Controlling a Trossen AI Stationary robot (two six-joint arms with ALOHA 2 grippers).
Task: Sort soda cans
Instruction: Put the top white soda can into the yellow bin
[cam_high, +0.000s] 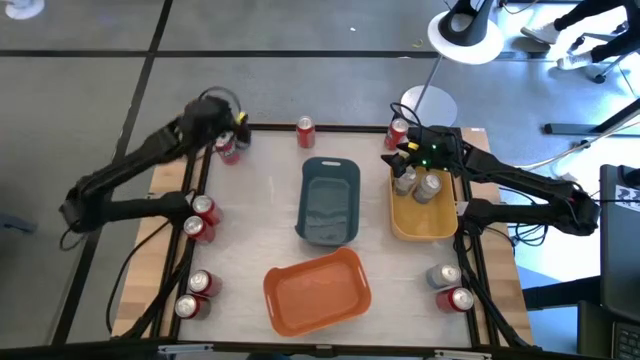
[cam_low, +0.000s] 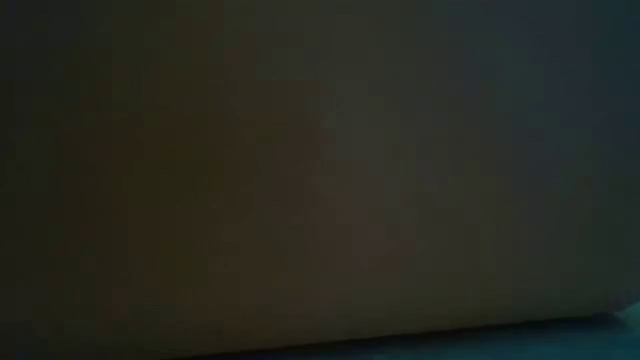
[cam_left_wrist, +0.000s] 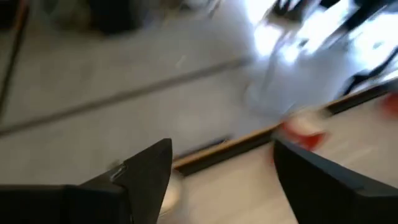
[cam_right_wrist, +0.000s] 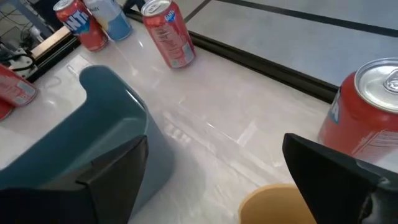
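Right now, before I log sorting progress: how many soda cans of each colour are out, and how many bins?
Red soda cans: 8
Silver soda cans: 4 (2 in the yellow bin, 1 loose on the table, 1 partly hidden by the left gripper)
Bins: 3
Total: 15 things, 12 of them cans

Soda cans (cam_right_wrist: 169, 32): glossy printed metal, shiny silver tops. Bins, blue (cam_high: 330, 200), orange (cam_high: 317, 290), yellow (cam_high: 420, 222): smooth plastic. Table (cam_right_wrist: 236, 118): pale, faintly reflective, wood-edged.
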